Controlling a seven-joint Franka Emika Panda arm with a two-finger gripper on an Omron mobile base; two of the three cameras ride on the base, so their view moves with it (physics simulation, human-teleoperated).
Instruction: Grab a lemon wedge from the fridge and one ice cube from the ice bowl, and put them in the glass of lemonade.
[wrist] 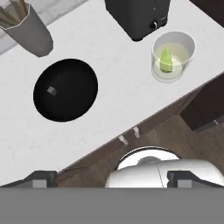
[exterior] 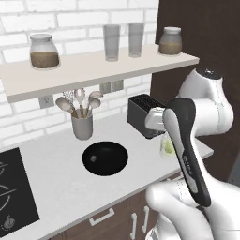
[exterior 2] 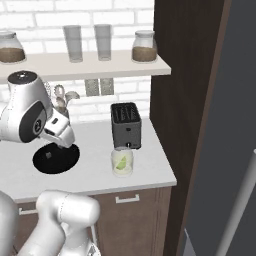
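1. The gripper (wrist: 112, 178) has its jaws spread wide and empty; its fingertips (wrist: 41, 178) are in view near the hand view's bottom edge, at left and right.
2. One ice cube (wrist: 51, 90) lies in the ice bowl (wrist: 83, 72), at eleven o'clock from the gripper.
3. The lemon wedge (wrist: 166, 60) stands in the glass of lemonade (wrist: 173, 38), at one o'clock, beside the toaster (wrist: 138, 15).

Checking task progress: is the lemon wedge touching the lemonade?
Touching. In the hand view the lemon wedge sits inside the glass of lemonade, in the liquid.

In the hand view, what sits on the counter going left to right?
Utensil cup → ice bowl, holding one ice cube → toaster → glass of lemonade, with the lemon wedge in it.
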